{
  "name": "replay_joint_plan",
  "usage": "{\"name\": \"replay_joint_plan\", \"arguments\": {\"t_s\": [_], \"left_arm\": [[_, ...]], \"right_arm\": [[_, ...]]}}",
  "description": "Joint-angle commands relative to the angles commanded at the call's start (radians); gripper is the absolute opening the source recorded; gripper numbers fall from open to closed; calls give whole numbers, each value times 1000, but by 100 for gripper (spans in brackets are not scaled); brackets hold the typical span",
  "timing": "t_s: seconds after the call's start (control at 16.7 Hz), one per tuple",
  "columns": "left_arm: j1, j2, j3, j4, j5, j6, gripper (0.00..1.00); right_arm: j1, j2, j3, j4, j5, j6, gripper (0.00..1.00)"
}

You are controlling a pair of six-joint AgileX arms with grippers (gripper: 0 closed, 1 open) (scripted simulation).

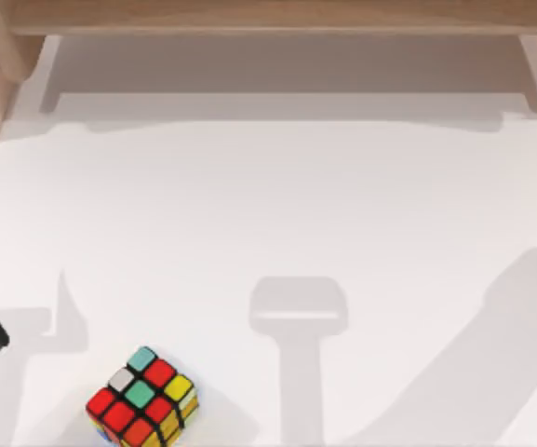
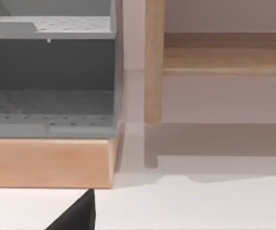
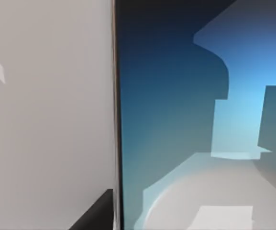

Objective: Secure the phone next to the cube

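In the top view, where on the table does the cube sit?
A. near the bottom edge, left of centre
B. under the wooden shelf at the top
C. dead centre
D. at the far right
A: the cube rests on the white table close to the bottom edge of the top view, left of centre, well clear of the wooden shelf.
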Motion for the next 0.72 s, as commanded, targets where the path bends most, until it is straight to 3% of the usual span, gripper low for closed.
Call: {"name": "replay_joint_plan", "arguments": {"t_s": [0.72], "left_arm": [[0, 0, 0, 0, 0, 0, 100]], "right_arm": [[8, -64, 46, -90, -12, 18, 0]]}}
